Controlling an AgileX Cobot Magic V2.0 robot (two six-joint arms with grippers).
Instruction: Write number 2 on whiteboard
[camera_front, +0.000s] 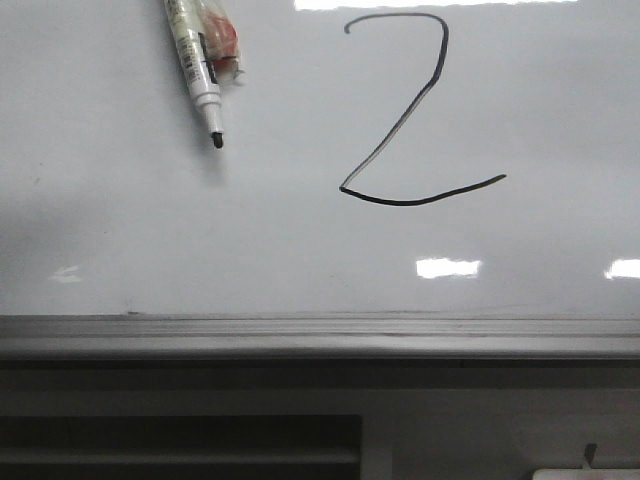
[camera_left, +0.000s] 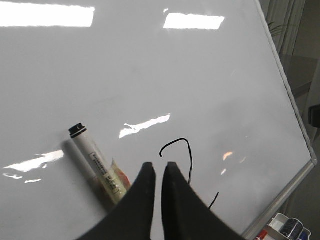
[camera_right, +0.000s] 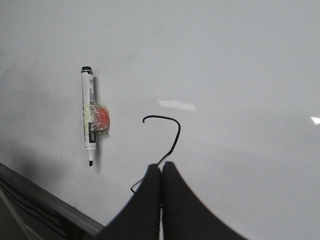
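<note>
The whiteboard (camera_front: 150, 230) fills the front view. A black number 2 (camera_front: 410, 203) is drawn on it at upper right, with hook, diagonal and sagging base. A white marker (camera_front: 200, 70) with a red taped lump sticks on the board at upper left, its uncapped black tip pointing down. Neither gripper shows in the front view. In the left wrist view my left gripper (camera_left: 159, 165) is empty, its jaws almost together, near the marker (camera_left: 95, 165) and the 2's hook (camera_left: 182, 141). In the right wrist view my right gripper (camera_right: 161, 166) is shut and empty over the 2 (camera_right: 176, 135), right of the marker (camera_right: 88, 120).
A grey ledge (camera_front: 320, 335) runs along the board's lower edge, with a dark slatted panel (camera_front: 180, 445) below it. A tray with spare markers (camera_left: 287, 227) sits past the board's corner in the left wrist view.
</note>
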